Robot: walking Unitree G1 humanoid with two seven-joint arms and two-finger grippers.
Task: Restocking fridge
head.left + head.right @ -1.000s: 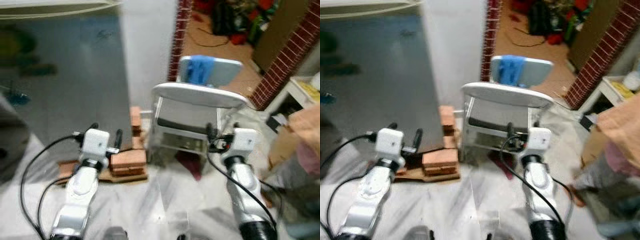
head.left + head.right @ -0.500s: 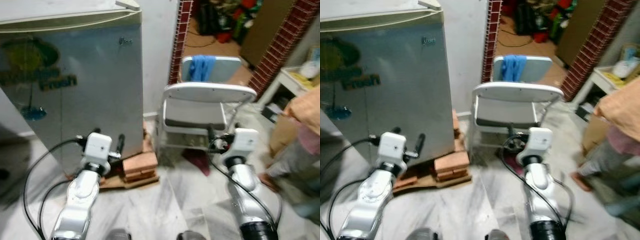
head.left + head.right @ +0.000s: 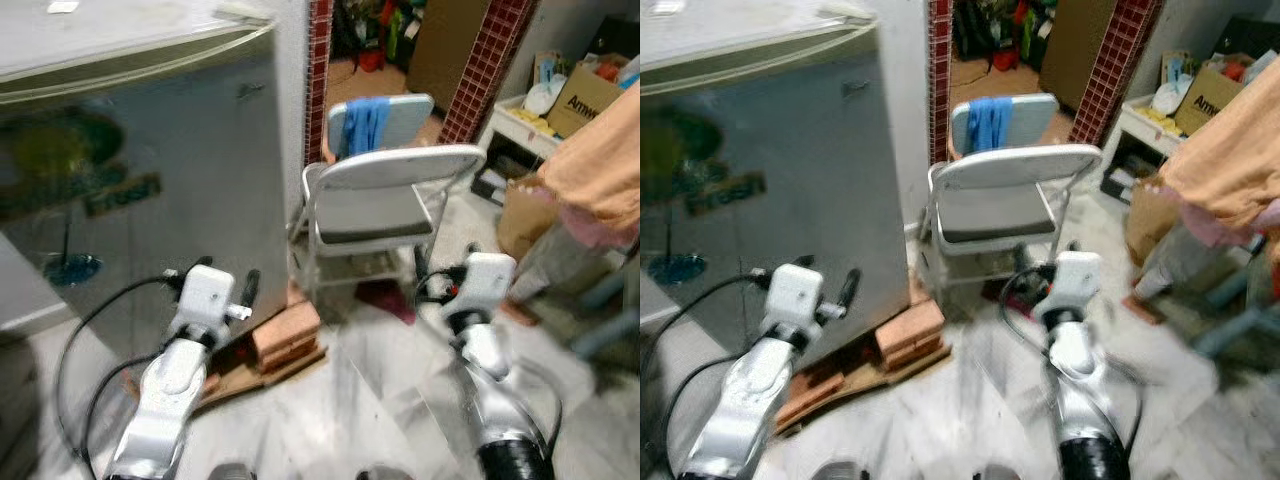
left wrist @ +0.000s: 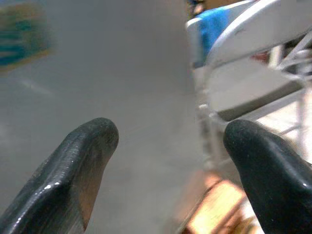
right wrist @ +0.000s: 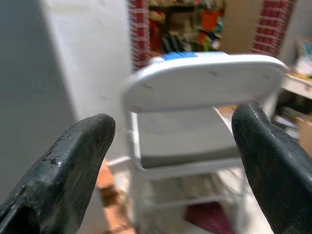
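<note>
Fridge [image 3: 140, 170], grey with its door shut, fills the upper left of the frame and sits on bricks [image 3: 285, 335]. Left gripper [image 4: 168, 170] hangs just before the door at lower left, fingers spread and empty. Right gripper [image 5: 170, 161], lower right, also spread and empty, faces a white folding chair [image 3: 385, 205] at centre. A person's orange sleeve [image 3: 600, 160] shows at the right edge.

Your head views are smeared, so the sticker [image 3: 85, 190] lettering on the fridge [image 3: 150, 180] door cannot be read. The fridge runs off the picture's left edge. The person [image 3: 590, 180] is cut by the right edge. The bricks [image 3: 285, 335] under the fridge corner are partly hidden behind your left gripper [image 3: 210, 285].
</note>
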